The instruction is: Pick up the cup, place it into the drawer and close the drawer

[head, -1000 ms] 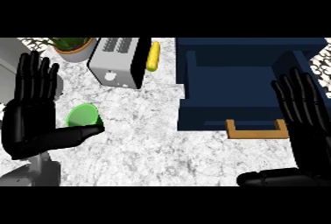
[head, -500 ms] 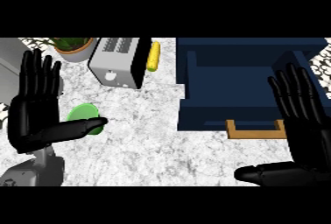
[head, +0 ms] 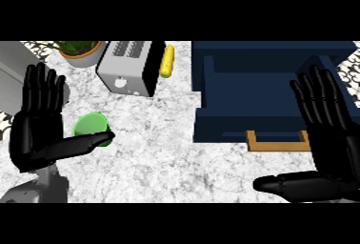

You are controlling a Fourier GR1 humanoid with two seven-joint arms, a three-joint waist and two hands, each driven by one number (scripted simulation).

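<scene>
Head view | left hand (head: 38,131) flat, unclenched — thumb seemingly touching green cup (head: 88,124) | right hand (head: 332,140) spread over open drawer (head: 239,90)

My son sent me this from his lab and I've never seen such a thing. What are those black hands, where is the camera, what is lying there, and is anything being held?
The black hands belong to a humanoid robot at a kitchen counter. The one picture is taken from its head, looking steeply down, so only its forearms and hands show, coming in from below. The left hand is at the left and the right hand at the right. Both are open, fingers straight. On the counter stand a green cup, a toaster, a potted plant and a yellow object I can't identify. The dark blue box is an open drawer with a wooden handle. Nothing is held: the left thumb crosses in front of the cup, but no fingers curl round it.
</scene>
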